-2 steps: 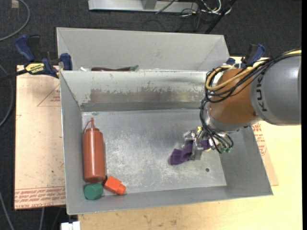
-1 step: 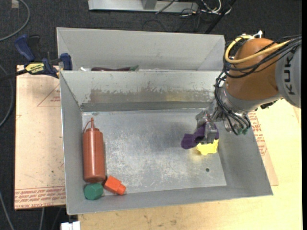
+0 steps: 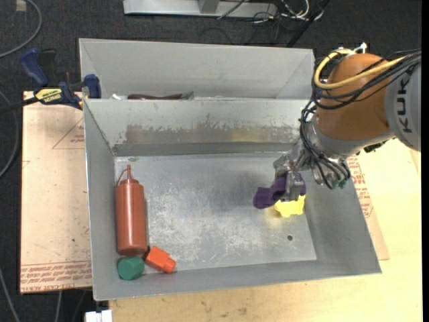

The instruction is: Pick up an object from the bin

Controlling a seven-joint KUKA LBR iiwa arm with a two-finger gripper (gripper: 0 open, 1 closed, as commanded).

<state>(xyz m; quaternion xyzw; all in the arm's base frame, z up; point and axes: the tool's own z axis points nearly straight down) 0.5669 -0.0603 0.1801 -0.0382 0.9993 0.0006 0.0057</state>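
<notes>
You see the two-finger gripper low inside the grey metal bin, in the right part of the frame, a little below the middle height. It hangs under the arm's round orange cover, which enters from the upper right with yellow and black cables around it. Directly at the gripper's tip lie two small things. One is a dark purple, bent plastic piece, which reaches out to the left of the tip. The other is a pale yellow, blocky piece just below the tip. The two pieces lie close beside each other, and the gripper's body covers the place where they would meet. Whether the gripper is spread or closed together, you cannot tell from this angle, and you also cannot tell if it touches the purple piece. The other things lie well apart, at the lower left of the bin. A tall red-brown squeeze bottle with a thin nozzle lies on its side along the left wall. Just below its base are a green rounded lump and a small orange block.
</notes>
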